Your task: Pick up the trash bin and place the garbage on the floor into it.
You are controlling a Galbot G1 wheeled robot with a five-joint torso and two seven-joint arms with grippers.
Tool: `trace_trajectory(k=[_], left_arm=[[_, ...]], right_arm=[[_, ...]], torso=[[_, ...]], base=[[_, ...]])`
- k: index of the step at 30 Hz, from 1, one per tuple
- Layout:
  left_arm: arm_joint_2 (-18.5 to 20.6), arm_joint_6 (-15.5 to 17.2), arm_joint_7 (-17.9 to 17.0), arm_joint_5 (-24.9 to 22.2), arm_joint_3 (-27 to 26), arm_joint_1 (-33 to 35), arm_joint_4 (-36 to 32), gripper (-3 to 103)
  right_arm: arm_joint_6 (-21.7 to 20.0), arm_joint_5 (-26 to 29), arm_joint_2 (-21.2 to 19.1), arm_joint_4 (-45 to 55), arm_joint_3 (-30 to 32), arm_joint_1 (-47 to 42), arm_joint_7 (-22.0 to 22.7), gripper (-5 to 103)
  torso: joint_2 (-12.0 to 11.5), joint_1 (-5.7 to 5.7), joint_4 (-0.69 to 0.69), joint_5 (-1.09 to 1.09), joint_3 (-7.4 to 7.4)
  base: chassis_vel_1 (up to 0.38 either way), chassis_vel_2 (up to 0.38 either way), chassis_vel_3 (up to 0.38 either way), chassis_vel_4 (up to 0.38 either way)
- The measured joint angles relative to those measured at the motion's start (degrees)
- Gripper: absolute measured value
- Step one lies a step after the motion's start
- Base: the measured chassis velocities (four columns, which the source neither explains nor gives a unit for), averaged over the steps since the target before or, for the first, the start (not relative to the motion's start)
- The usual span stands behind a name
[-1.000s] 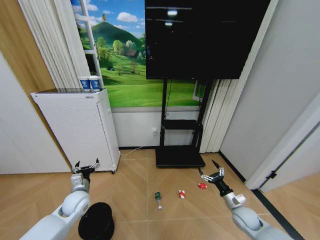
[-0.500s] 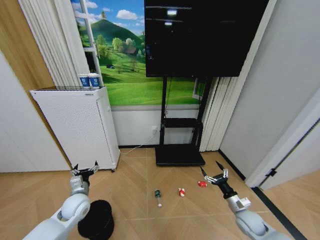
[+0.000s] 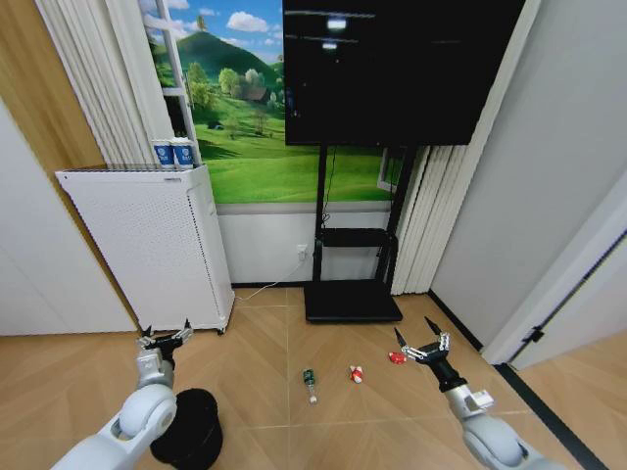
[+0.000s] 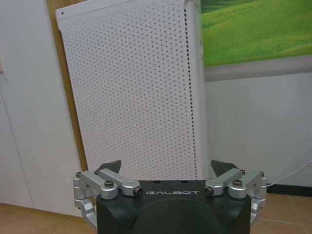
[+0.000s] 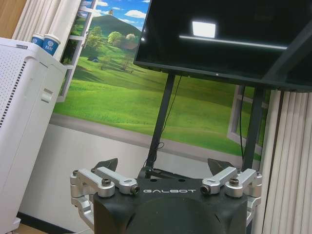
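The trash bin [image 3: 196, 433], a small black round basket, stands on the wood floor at the lower left, partly behind my left forearm. My left gripper [image 3: 165, 336] is open in the air just beyond the bin, facing the white perforated unit [image 4: 136, 87]; its jaws stand wide apart in the left wrist view [image 4: 165, 168]. The garbage lies mid-floor: a clear bottle with a green label [image 3: 310, 384], a red-and-white wrapper [image 3: 356, 375] and a red can [image 3: 396, 358]. My right gripper [image 3: 421, 341] is open and hovers just right of the can, empty in the right wrist view [image 5: 163, 165].
The white perforated unit [image 3: 147, 245] stands against the left wall with two blue-and-white cups [image 3: 171, 154] on top. A large black TV [image 3: 392, 69] on a black stand [image 3: 353, 304] is straight ahead. Curtains and a door frame bound the right side.
The whole head view has shifted slightly, so the camera moved. Both grippers sit a little lower in the view and remain open. The bin and litter lie where they were.
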Motion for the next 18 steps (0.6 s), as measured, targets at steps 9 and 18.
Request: trace_trajectory(k=[9,18], left_arm=[[-0.6,0.1,0.1,1.5,-1.1,3.6,0.4,100],[-1.2,0.3,0.3,2.9,-2.0,8.0,0.6,100]], right_arm=[[-0.1,-0.6,2.1,-2.5,-2.2,1.7,1.3,100],[-0.2,-1.2,3.2,-3.7,-3.3,2.5,1.9,100]], torso=[[-2.4,-0.97,0.0,0.0,-1.44],[-4.8,-1.91,0.0,0.0,-2.87]], base=[[0.0,0.0,0.0,0.0],[0.0,0.0,0.0,0.0]])
